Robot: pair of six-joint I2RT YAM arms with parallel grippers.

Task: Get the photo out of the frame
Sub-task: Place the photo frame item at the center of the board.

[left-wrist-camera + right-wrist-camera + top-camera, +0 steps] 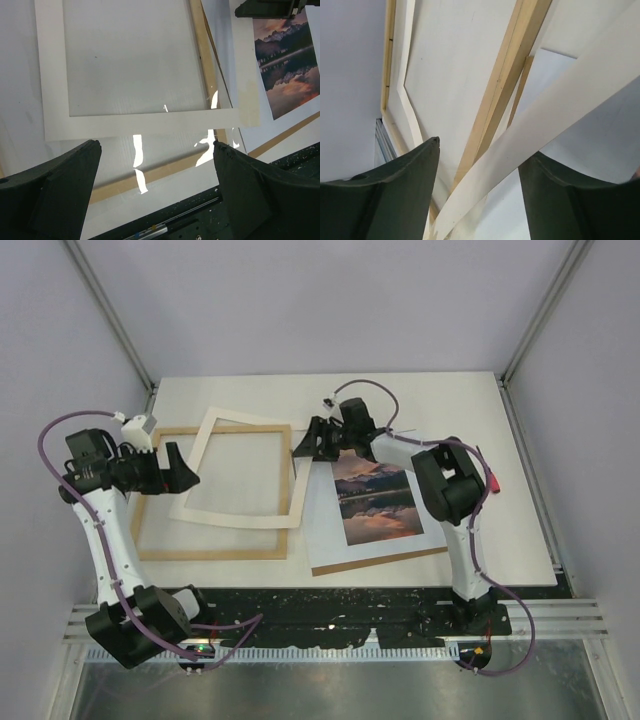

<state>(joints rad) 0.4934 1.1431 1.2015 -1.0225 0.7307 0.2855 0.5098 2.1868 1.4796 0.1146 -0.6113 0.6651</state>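
the left arm [105, 540] and right arm [466, 552] share one build: smooth white tube-like links joined by chunky black motor blocks, each rising from a black base [140, 625]. a purple cable [44, 443] runs along each arm, and a red object lies on the table beside the right one. a small white camera box [138, 425] is fixed at the left wrist. the left pincer [186, 468] has matte black wedge-shaped fingers [55, 195] with a rough grain. the right pincer [303, 450] has smoother dark fingers [385, 195] with rounded edges.

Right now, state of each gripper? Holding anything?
Left gripper: open, holding nothing.
Right gripper: open, nothing clamped.
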